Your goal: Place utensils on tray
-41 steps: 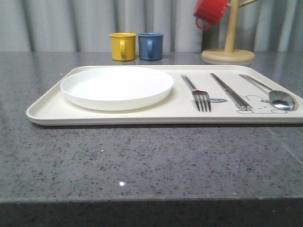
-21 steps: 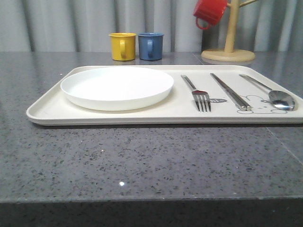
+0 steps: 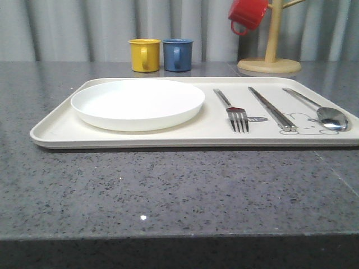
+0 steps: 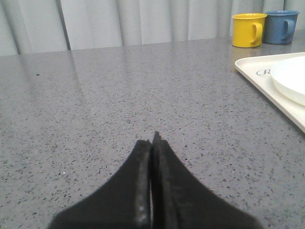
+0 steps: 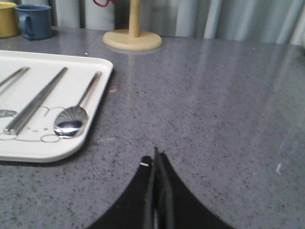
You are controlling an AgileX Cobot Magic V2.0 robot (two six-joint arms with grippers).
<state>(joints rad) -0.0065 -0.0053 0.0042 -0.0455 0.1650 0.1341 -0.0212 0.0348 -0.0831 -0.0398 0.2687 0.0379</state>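
Grey speckled stone is spreading out as your surface (image 3: 168,190), with pale pleated curtains hanging behind it. On it you are looking at the large cream rectangular tray with rounded corners (image 3: 50,130), which is already carrying everything. Going left to right: the round shallow white plate (image 3: 137,103) is sitting on the tray's left half; it looks rigid, smooth and likely breakable, so you would be taking it by the rim. Beside it, apart, the silver metal fork (image 3: 233,111) is lying tines toward you, then the pair of slim metal chopsticks (image 3: 271,108), then the long-handled metal spoon (image 3: 317,109) with its bowl over the line-drawn rabbit. All three are thin, stiff, slick and lying flat, so you would be pinching each mid-handle.

Your left hand (image 4: 152,143) is resting low over bare stone to the left of the tray, its black fingers pressed together and holding nothing. Your right hand (image 5: 156,160) is sitting closed and empty too, just off the tray's right corner near the spoon. Judging by this, placing is looking complete.
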